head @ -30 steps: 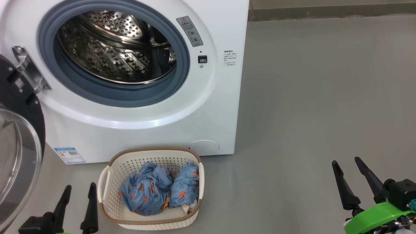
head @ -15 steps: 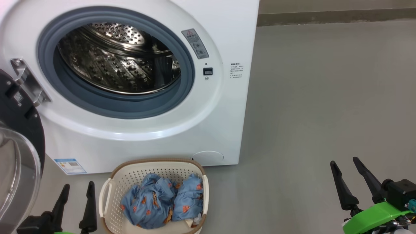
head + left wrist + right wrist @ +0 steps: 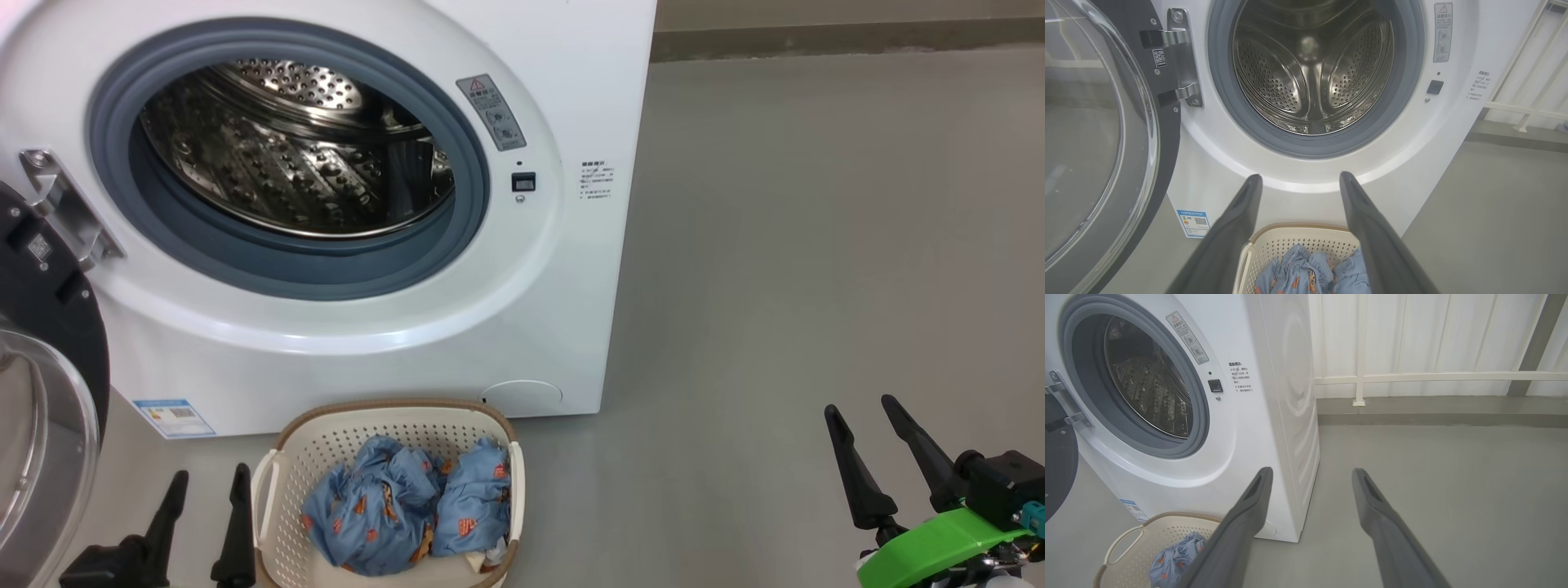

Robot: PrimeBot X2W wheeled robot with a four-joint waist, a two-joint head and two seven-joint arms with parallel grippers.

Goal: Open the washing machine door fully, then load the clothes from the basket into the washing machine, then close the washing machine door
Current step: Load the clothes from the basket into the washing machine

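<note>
Door (image 3: pixel 45 408) looks swung out wide on the left, so I'd call loading the next step. Clothes (image 3: pixel 408 506) are bunched in the basket (image 3: pixel 392 406), which sits on the floor touching or nearly touching the front of the washing machine (image 3: pixel 522 310). The drum (image 3: pixel 294 155) is empty. Left gripper (image 3: pixel 210 475) hangs just beside the basket's left handle, right gripper (image 3: pixel 859 405) well off to the side, both spread wide and holding nothing. My worry: a finger hooks the rim and drags the light basket, or a dangling sleeve snags on the grey seal (image 3: pixel 457 245) and gets pinched at closing.
</note>
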